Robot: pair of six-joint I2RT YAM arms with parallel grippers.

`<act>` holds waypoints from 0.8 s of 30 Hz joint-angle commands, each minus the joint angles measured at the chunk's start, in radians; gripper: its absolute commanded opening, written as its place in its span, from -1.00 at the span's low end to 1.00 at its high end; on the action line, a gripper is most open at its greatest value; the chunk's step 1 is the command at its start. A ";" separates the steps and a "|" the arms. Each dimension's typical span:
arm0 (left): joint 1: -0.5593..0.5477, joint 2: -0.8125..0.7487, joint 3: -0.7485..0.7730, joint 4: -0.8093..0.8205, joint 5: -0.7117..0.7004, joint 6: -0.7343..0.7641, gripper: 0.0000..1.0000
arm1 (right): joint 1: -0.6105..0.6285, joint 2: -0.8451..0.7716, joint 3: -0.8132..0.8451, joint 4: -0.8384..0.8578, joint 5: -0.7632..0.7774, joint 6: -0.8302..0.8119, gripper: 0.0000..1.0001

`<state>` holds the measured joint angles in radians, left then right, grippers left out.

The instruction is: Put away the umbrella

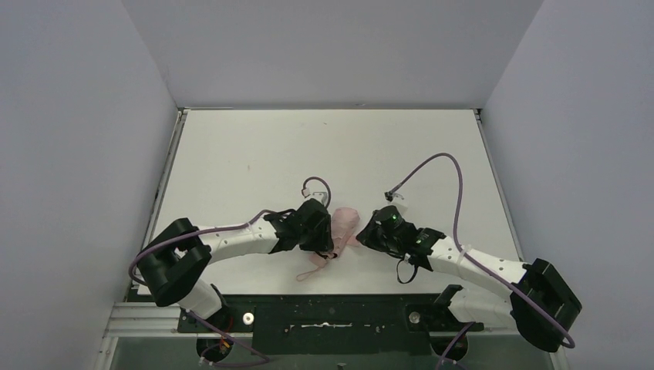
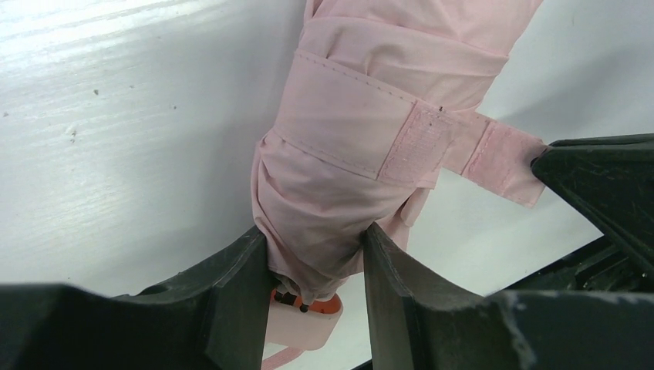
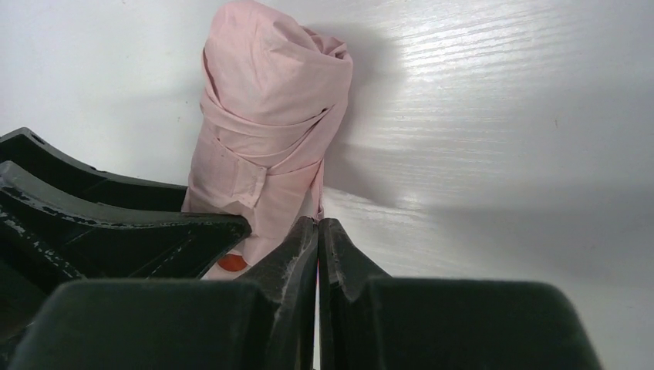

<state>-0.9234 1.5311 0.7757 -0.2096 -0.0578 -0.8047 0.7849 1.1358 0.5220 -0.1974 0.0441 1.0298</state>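
In the left wrist view the top edge cuts off the far end of the umbrella [image 2: 362,154]. The fingers of the left gripper [image 2: 315,254] hide most of its handle [image 2: 312,330] and orange button [image 2: 324,307]. From above, that gripper covers part of the umbrella's middle. The strap [image 2: 493,154] reaches the right gripper [image 3: 318,231], but whether its tip lies between those closed fingers cannot be told. In the right wrist view black fingers hide the handle end.
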 commanded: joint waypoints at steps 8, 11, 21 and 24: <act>-0.067 0.152 -0.007 -0.161 -0.160 0.027 -1.00 | -0.007 -0.128 -0.099 0.341 -0.076 0.091 -1.00; -0.086 0.175 0.004 -0.156 -0.162 0.033 -1.00 | -0.007 -0.128 -0.113 0.406 -0.081 0.126 -1.00; -0.153 0.259 0.030 -0.147 -0.174 0.050 -1.00 | -0.024 -0.114 -0.181 0.648 -0.080 0.290 -1.00; -0.168 0.279 0.037 -0.145 -0.174 0.053 -1.00 | -0.039 -0.117 -0.219 0.734 -0.078 0.349 -1.00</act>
<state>-1.0657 1.6730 0.8841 -0.1818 -0.2161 -0.7849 0.7521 1.0504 0.3031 0.1860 -0.0002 1.2514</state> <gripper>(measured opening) 0.380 0.024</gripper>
